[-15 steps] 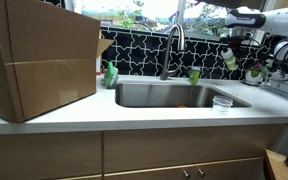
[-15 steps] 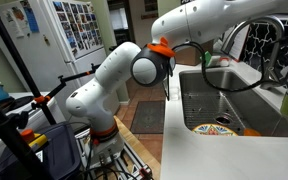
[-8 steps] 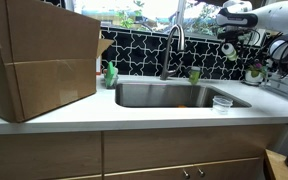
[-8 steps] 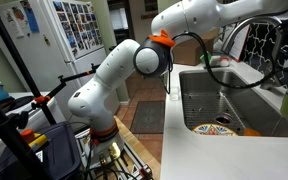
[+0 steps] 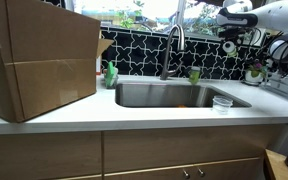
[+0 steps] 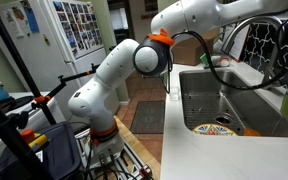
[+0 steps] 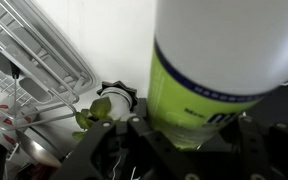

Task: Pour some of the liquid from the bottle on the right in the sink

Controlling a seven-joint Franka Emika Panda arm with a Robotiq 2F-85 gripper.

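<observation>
Wrist view is showing the hand [image 7: 189,145] closing narrowly around the pale-green lower body of the bottle [image 7: 219,60], whose whitish upper part is filling the top of the picture, with a wire dish rack [image 7: 29,55] lying beyond it. In an exterior view the arm is holding its load high over the right rear of the counter [image 5: 134,115], to the right of the faucet [image 5: 172,45] and roughly above the right end of the sink [image 5: 164,95]. The bottle is too small there to say whether it is standing upright or tipping.

The first part of the job appears to be done: the bottle is gripped and hanging well clear of the counter, apart from the short green cup [image 5: 194,75] at the sink's back edge. The pour itself does not seem to be under way, as no stream is showing in any view and the basin is looking dry where visible. Judging from this, what is remaining is carrying the bottle squarely over the basin, tilting it enough to release only some of the liquid, and righting it.
</observation>
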